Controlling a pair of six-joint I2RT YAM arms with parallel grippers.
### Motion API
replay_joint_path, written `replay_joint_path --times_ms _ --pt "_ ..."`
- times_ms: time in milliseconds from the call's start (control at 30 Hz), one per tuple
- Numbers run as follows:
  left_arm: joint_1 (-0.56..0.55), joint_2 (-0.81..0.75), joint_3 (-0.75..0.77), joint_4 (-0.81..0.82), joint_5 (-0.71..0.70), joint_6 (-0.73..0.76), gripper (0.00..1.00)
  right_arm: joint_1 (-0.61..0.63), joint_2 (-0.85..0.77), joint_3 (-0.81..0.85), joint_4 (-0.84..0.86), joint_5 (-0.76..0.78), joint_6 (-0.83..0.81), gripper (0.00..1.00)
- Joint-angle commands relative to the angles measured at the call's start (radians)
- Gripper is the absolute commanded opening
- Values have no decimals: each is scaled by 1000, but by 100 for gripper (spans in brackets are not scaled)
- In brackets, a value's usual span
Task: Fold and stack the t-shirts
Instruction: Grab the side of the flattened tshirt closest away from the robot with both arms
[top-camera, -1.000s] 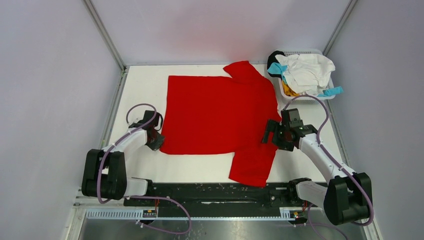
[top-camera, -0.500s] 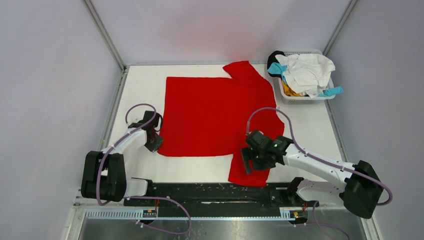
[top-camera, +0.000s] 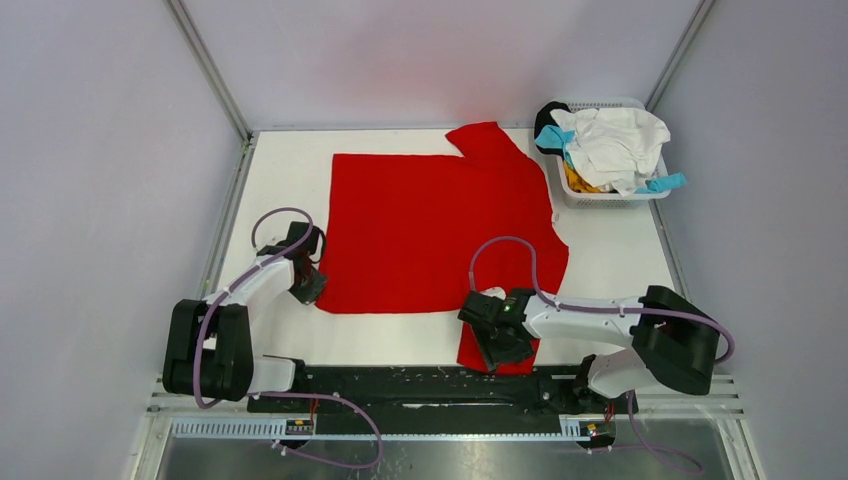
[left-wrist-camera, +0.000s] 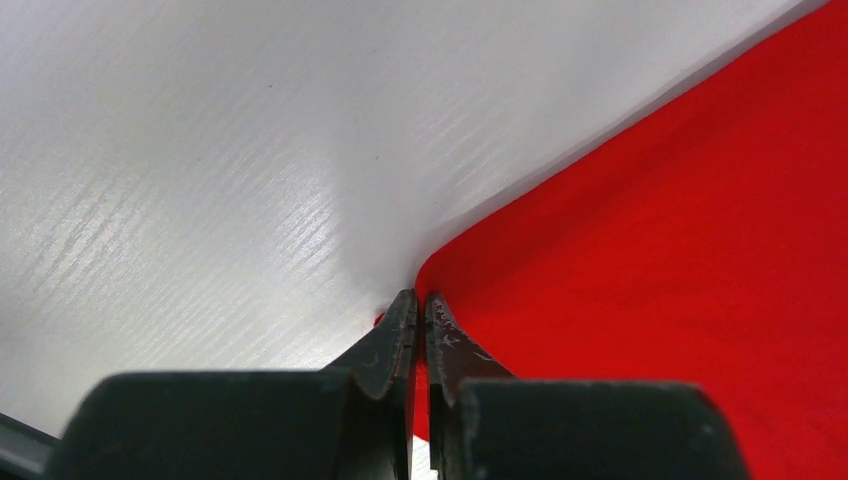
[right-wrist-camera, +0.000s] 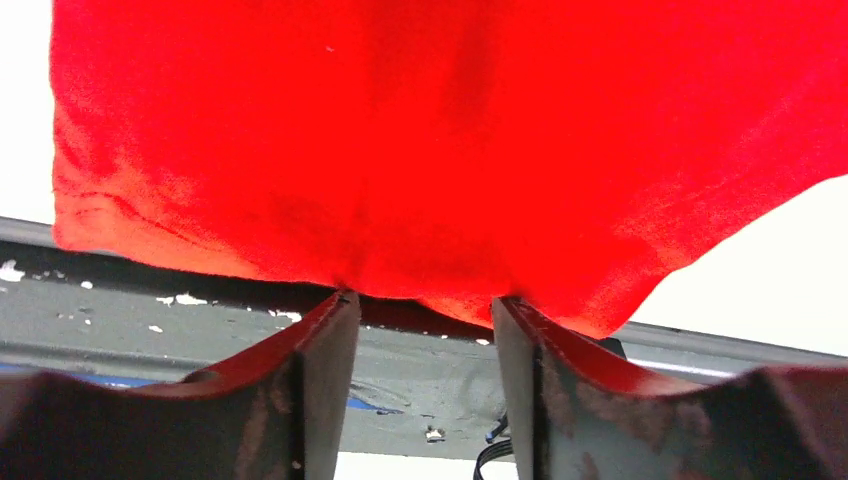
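The large red t-shirt (top-camera: 430, 230) lies spread flat on the white table (top-camera: 280, 170), with one sleeve hanging toward the near edge. My left gripper (top-camera: 310, 285) is at the shirt's near left corner. In the left wrist view its jaws (left-wrist-camera: 420, 300) are pinched shut on the red cloth (left-wrist-camera: 650, 250). My right gripper (top-camera: 497, 345) sits low over the near sleeve. In the right wrist view it (right-wrist-camera: 420, 300) is open, with the sleeve's hem (right-wrist-camera: 420, 130) right at its fingertips. White (top-camera: 615, 140), teal (top-camera: 665, 183), orange (top-camera: 578, 182) and black (top-camera: 545, 118) shirts are piled in the basket.
The white lattice basket (top-camera: 610, 203) stands at the back right corner of the table. The black base rail (top-camera: 400, 380) runs along the near edge, just below the sleeve. Grey walls close in the table on three sides.
My right arm has swung from the shirt's right edge down and left to the near sleeve. My left gripper has stayed at the corner.
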Motion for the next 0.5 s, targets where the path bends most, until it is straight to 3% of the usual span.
replay_joint_path --times_ms 0,67,200,467 --pt "4 -25 1 14 18 0 0 6 73 -4 50 194 113 54" --pt "4 -31 2 9 15 -2 0 6 100 -3 66 215 130 43" --pt "4 -49 4 -6 12 -3 0 7 67 9 66 220 123 0" --pt "5 -147 0 -9 20 23 0 8 -175 95 -66 178 -60 0"
